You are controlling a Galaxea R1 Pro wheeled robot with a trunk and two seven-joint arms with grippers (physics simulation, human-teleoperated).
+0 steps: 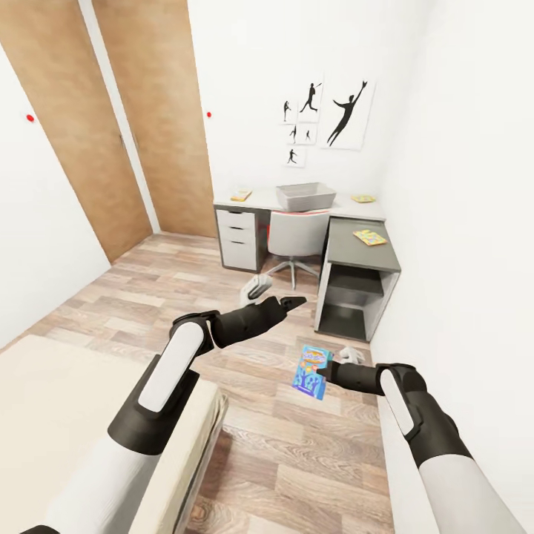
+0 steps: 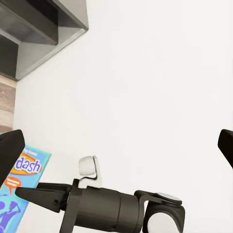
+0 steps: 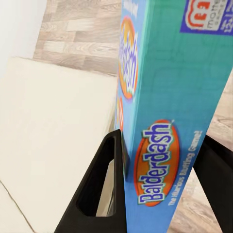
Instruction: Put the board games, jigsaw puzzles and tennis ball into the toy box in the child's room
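Right pincer grips blue board game above floor, bed beside.

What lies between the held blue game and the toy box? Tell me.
In the head view, bare wood floor, then the chair tucked at the table, separate the blue board game from the toy box.

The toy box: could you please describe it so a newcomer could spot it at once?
Look at the desk against the far wall, under the silhouette pictures. The toy box stands on its top above the chair: a plain light grey open box, far bigger than the flat colourful items lying nearby.
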